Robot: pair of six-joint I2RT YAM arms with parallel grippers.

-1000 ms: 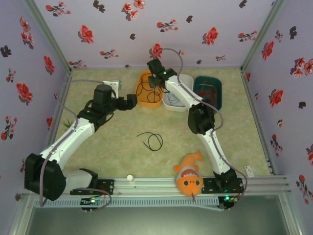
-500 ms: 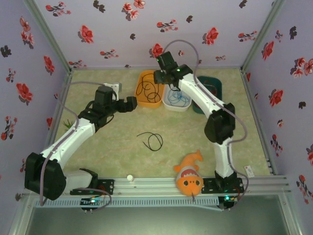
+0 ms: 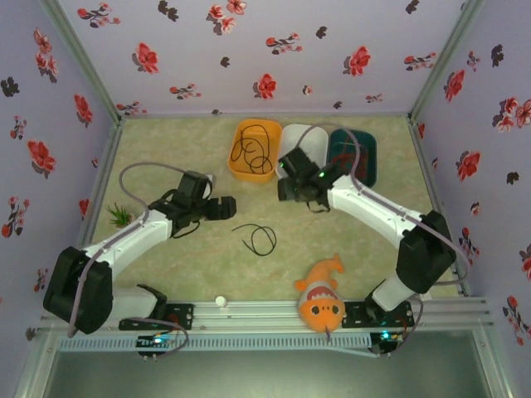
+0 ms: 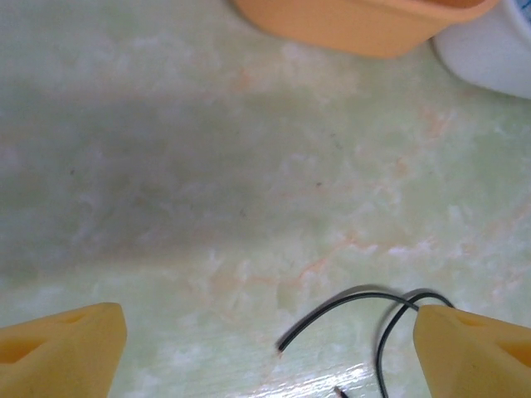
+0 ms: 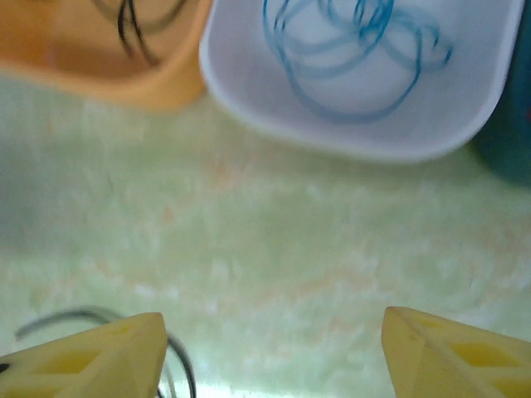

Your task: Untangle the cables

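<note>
A loose black cable [image 3: 255, 237] lies looped on the marbled table between my two grippers. My left gripper [image 3: 226, 207] hovers just left of it, open. In the left wrist view the cable's cut end [image 4: 348, 309] curves up to the right yellow finger [image 4: 473, 352], with nothing between the jaws. My right gripper [image 3: 286, 189] stands open just above and to the right of that cable, and a bit of the black cable [image 5: 178, 365] shows by its left finger. Another black cable [image 3: 251, 151] is coiled in the orange tray [image 3: 236, 162]. A blue cable [image 5: 357, 50] lies in the white tray [image 5: 274, 116].
A teal tray [image 3: 365, 157] sits right of the white one, at the back. An orange fish plush [image 3: 322, 300] lies near the front rail. A small green plant [image 3: 119, 215] stands by the left wall. Flowered walls close in three sides.
My right arm swung back from above the trays to hover over the table in front of them, its jaws widening. The left gripper dropped nearer the table and toward the loose black cable.
</note>
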